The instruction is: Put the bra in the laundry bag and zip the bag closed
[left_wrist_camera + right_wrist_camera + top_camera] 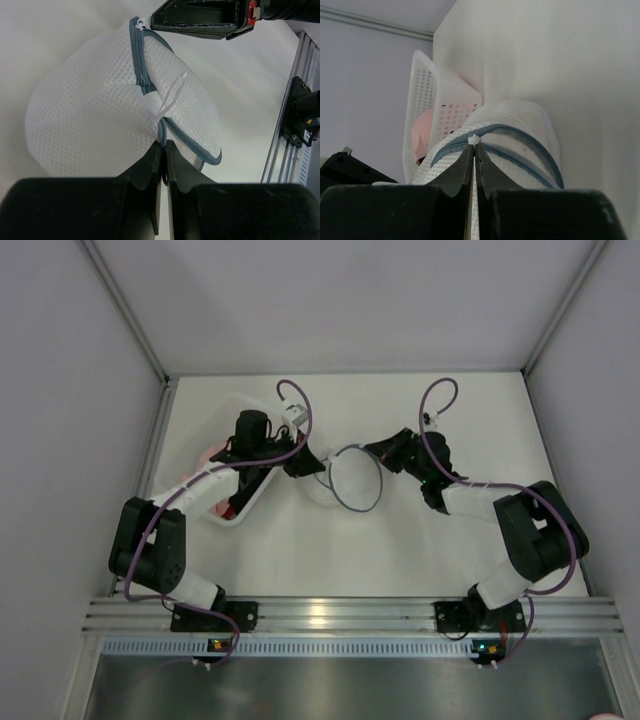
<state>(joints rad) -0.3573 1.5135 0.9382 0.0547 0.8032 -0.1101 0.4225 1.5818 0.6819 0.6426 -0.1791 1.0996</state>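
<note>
The laundry bag [355,480] is a round white mesh pouch with a blue-grey zipper, held up between my two grippers. In the left wrist view the laundry bag [100,115] bulges, and my left gripper [164,146] is shut on its zippered rim. My right gripper [474,146] is shut on the small white zip pull [474,139] at the opposite side. Beyond the pull the two zipper tracks [530,142] stand apart, with pale fabric in the gap. I cannot make out the bra as a separate thing. From above, the left gripper [318,468] and right gripper [372,450] flank the bag.
A white perforated bin [232,405] lies tilted at the left, under my left arm, with a pink cloth [422,132] inside. The aluminium rail [290,125] runs along the table's near edge. Grey walls close in the left, right and far sides.
</note>
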